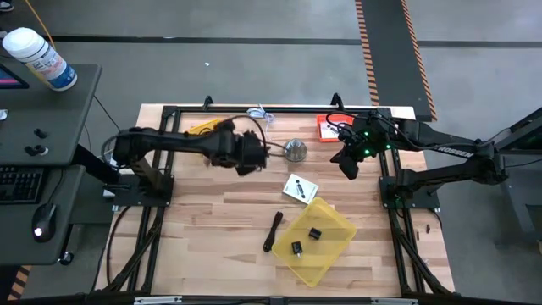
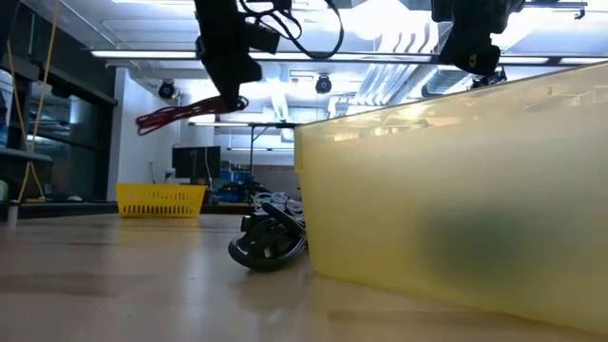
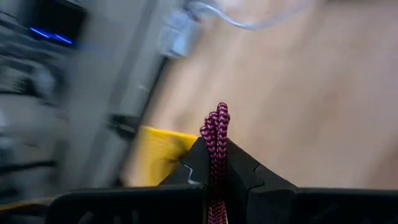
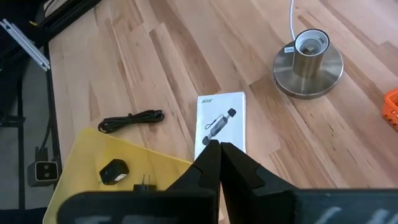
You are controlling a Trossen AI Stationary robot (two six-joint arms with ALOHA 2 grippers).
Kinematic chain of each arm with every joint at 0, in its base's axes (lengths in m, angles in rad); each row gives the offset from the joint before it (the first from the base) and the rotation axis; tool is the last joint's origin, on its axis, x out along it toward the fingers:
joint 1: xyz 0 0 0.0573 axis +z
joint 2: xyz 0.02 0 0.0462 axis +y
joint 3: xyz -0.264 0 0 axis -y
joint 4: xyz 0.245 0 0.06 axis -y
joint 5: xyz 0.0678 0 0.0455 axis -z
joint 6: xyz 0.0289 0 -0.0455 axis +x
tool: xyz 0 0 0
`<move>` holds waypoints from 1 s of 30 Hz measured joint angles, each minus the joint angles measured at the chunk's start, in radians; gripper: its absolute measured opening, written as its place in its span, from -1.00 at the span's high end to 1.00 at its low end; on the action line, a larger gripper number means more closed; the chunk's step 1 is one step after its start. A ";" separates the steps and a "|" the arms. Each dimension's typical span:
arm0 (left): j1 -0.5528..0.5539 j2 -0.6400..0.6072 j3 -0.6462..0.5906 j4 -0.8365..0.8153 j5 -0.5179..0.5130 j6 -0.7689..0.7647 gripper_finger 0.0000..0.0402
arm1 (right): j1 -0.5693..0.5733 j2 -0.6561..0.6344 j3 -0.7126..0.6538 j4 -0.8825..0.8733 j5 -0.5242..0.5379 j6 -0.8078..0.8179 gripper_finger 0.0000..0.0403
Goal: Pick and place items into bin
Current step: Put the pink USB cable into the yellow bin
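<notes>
The maroon stick (image 3: 215,140), a braided cord, is clenched in the left gripper (image 3: 216,163) above the table (image 1: 212,216), its long axis near level in the low view. The right gripper (image 4: 219,155) hangs pressed together over the table near the white card (image 4: 219,120) beside the yellow bin (image 1: 326,246).

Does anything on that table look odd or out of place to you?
Mostly the yellow bin: it sits skewed, at an angle to the table edges, with a white card touching or overlapping its corner. Otherwise nothing looks spilled or broken. The left gripper simply holds a maroon braided cable above the table.
</notes>
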State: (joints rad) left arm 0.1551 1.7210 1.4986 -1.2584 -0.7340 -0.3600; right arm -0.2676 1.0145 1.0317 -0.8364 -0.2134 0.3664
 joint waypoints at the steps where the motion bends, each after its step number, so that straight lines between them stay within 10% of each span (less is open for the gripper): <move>1: 0.015 -0.002 0.000 0.008 -0.039 0.036 1.00 | 0.000 0.000 0.000 0.000 0.001 0.000 1.00; 16: 0.346 -0.015 -0.014 0.267 -0.119 0.237 1.00 | 0.000 0.000 0.000 0.056 0.057 0.102 1.00; 30: 0.467 -0.272 -0.438 0.754 0.088 0.452 1.00 | 0.000 0.000 0.000 0.134 0.110 0.134 1.00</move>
State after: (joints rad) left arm 0.6218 1.4491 1.0609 -0.5048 -0.6464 0.0917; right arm -0.2676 1.0145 1.0317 -0.7024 -0.1032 0.5007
